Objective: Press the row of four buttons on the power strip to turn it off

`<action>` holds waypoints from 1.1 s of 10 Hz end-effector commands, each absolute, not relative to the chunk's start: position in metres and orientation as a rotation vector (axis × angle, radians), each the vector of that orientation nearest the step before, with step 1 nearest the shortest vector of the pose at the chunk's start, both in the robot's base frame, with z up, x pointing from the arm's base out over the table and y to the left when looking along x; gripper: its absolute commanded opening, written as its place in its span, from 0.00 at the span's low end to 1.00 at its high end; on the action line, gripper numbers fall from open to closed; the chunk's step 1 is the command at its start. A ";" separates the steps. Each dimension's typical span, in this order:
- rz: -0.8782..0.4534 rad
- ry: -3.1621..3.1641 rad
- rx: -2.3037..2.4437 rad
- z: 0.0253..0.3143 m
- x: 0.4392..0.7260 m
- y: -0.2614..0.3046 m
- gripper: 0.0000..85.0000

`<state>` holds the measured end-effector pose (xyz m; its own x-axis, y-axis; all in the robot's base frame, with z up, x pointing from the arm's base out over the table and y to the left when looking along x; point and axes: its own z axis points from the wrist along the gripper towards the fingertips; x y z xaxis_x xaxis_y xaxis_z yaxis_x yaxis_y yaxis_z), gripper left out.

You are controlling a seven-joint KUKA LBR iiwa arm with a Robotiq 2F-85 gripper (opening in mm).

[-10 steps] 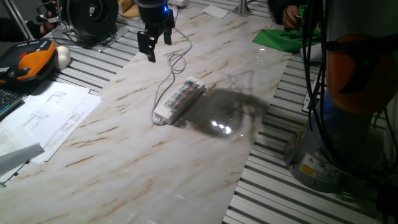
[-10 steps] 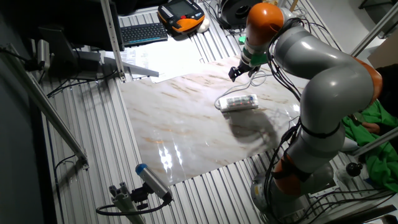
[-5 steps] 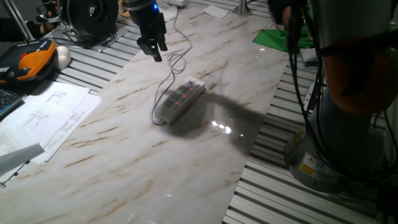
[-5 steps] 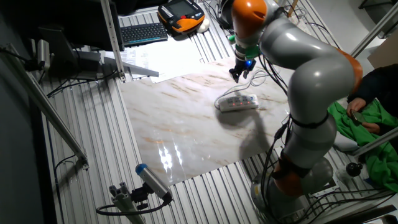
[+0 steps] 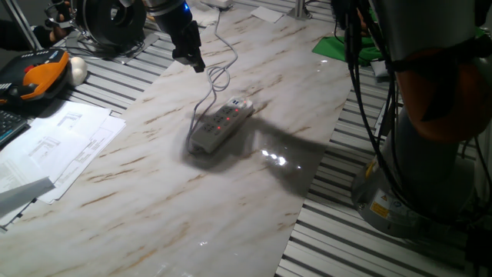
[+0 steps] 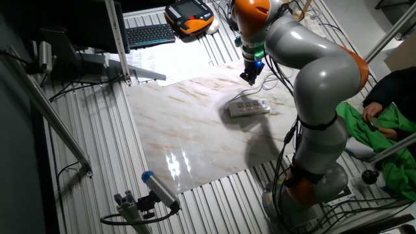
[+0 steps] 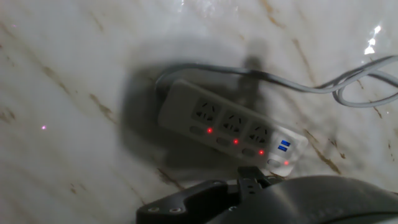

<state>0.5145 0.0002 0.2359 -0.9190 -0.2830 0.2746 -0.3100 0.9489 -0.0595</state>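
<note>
Power strip (image 5: 221, 124) lies flat, long axis diagonal across marble table (image 5: 154, 192).

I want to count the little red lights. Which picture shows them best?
The hand view: the buttons glow as four separate red dots along the power strip. Both fixed views show only tiny red specks.

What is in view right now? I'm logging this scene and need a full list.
White plastic power strip: one, mid marble slab.
Red-glowing buttons: four, along the strip.
Thin white cord: one, looped behind the strip.
Beige-veined marble slab: one, on the slatted table.
White paper sheets: several, beside the slab.
Orange-and-black handheld pendant: one, beyond the papers.
Black keyboard: one, near the pendant.
Green cloth: one, far edge.
Tool: one, black, above the cord.
</note>
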 end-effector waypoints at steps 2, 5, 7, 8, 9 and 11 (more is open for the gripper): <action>0.150 -2.847 0.418 0.236 0.514 0.000 0.00; 0.156 -2.857 0.386 0.236 0.514 0.000 0.00; 0.152 -2.854 0.395 0.236 0.514 0.000 0.00; 0.150 -2.855 0.395 0.236 0.514 0.000 0.00; 0.147 -2.854 0.402 0.236 0.514 0.000 0.00; 0.152 -2.858 0.382 0.236 0.514 0.000 0.00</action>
